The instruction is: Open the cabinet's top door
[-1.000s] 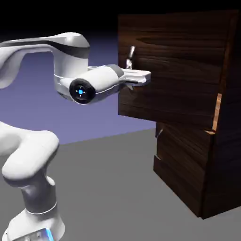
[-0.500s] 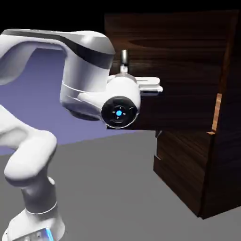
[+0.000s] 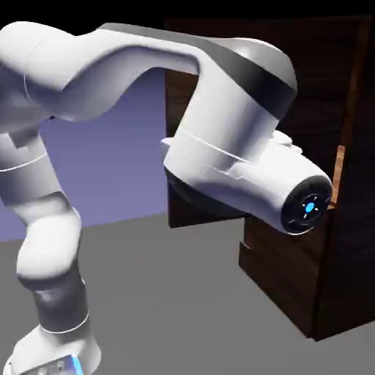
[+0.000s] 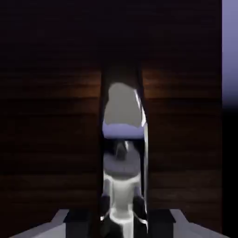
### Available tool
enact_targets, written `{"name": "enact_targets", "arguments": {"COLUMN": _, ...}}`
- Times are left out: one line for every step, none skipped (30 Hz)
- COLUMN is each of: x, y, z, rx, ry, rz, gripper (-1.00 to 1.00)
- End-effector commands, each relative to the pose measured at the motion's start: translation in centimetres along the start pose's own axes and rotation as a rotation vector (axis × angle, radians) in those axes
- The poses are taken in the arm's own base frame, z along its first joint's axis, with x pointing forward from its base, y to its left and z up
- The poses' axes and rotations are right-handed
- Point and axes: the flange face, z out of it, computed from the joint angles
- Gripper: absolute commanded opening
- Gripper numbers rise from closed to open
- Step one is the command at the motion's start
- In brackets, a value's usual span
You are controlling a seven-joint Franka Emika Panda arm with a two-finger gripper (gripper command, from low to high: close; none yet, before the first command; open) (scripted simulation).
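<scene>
- Blue-violet backdrop (image 3: 117, 161) rises behind a grey table (image 3: 168, 307).
- At the right stands the cabinet (image 3: 293, 286), tall, dark-brown wood grain.
- Its top door (image 3: 179, 110) stands swung out toward the left, showing behind the white arm (image 3: 220, 110); a light tan edge (image 3: 338, 172) shows at the right.
- The arm's bulky wrist hides the gripper in the exterior view.
- In the hand view, the gripper (image 4: 120, 211) is open around the silver bar handle (image 4: 123, 139), which runs up between the fingertips against dark wood.
</scene>
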Motion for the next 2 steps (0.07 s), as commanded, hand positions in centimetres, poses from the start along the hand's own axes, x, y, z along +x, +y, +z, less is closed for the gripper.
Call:
{"name": "enact_targets", "arguments": {"x": -0.02, "y": -0.04, "z": 0.06, "rx": -0.002, "ry": 0.002, "rz": 0.000, "gripper": 1.00}}
{"name": "enact_targets", "arguments": {"x": -0.02, "y": -0.04, "z": 0.06, "rx": -0.002, "ry": 0.002, "rz": 0.000, "gripper": 1.00}}
